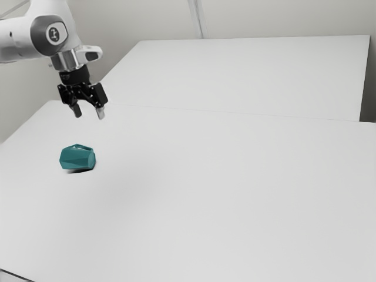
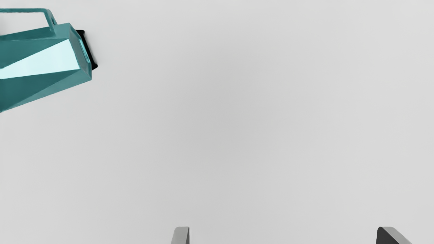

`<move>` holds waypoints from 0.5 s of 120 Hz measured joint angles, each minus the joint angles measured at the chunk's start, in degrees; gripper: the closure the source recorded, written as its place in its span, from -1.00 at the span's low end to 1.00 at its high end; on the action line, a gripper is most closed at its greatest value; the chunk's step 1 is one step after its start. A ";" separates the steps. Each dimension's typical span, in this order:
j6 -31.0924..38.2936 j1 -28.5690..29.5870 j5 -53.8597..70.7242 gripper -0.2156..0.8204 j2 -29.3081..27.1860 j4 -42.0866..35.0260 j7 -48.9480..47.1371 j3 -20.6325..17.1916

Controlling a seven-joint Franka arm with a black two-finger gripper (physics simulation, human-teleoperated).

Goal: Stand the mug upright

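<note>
The teal faceted mug (image 1: 76, 158) lies on its side on the white surface (image 1: 205, 188), its narrower end facing the exterior view's right. Its angular handle (image 2: 48, 17) sticks out from the side of the body in the wrist view. Above the mug and apart from it, the black two-finger claw (image 1: 89, 112) hangs with its fingers spread and nothing between them, at the end of the white Franka arm (image 1: 50, 35). The job looks to be at its very start: no grip is made and the mug is not upright. Left to do, I judge, are lining up, lowering, gripping, turning the mug onto its base and letting go.
</note>
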 joint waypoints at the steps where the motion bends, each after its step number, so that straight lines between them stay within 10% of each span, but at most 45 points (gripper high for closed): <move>1: 0.35 0.12 -0.01 -0.58 -0.08 -0.09 0.13 0.12; 60: 19.99 14.71 -3.72 -0.58 1.31 -8.76 7.56 1.19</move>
